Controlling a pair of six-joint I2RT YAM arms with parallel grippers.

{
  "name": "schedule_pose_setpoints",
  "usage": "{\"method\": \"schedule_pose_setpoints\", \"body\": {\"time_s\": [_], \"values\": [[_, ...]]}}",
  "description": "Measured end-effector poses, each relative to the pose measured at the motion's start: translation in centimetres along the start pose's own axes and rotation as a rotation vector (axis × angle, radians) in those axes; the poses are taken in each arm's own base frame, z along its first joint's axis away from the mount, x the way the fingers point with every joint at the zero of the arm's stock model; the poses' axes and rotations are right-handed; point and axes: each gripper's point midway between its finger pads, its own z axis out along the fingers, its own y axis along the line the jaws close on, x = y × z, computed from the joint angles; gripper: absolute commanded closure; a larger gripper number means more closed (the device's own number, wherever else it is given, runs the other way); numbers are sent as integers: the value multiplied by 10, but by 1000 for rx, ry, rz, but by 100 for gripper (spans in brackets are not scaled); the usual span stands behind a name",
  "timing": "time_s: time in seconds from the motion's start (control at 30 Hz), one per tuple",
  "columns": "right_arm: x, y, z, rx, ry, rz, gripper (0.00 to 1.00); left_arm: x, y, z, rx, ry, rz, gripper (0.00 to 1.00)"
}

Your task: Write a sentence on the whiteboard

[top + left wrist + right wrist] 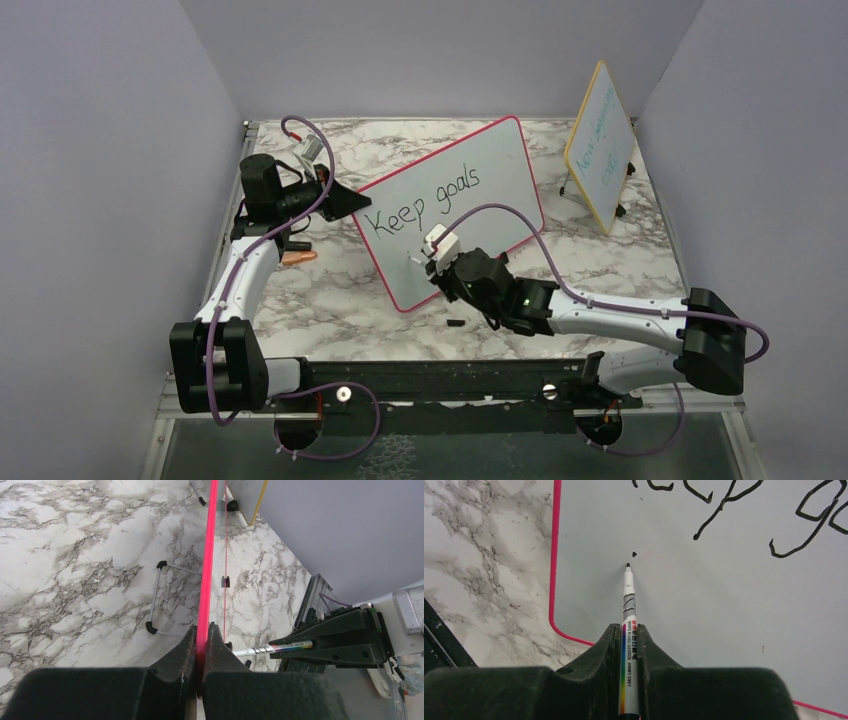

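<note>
The left claw is squeezing shut on the pink edge of the whiteboard, which is standing tilted on the marble table. The right claw is pinching a marker. Its black tip is pointing at the board, just under a tiny black dot, below the words "Keep goals". The top view is showing both words whole. The right wrist view is showing only their bottoms. The left wrist view is showing a wire stand behind the board.
</note>
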Motion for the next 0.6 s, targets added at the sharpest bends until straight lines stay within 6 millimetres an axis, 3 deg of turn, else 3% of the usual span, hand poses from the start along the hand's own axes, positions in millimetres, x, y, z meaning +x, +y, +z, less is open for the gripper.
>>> {"method": "schedule_pose_setpoints", "body": {"time_s": [0.6], "values": [[7,-1,3,16,36,-7,100,0,0,0,0,0,0,100]]}}
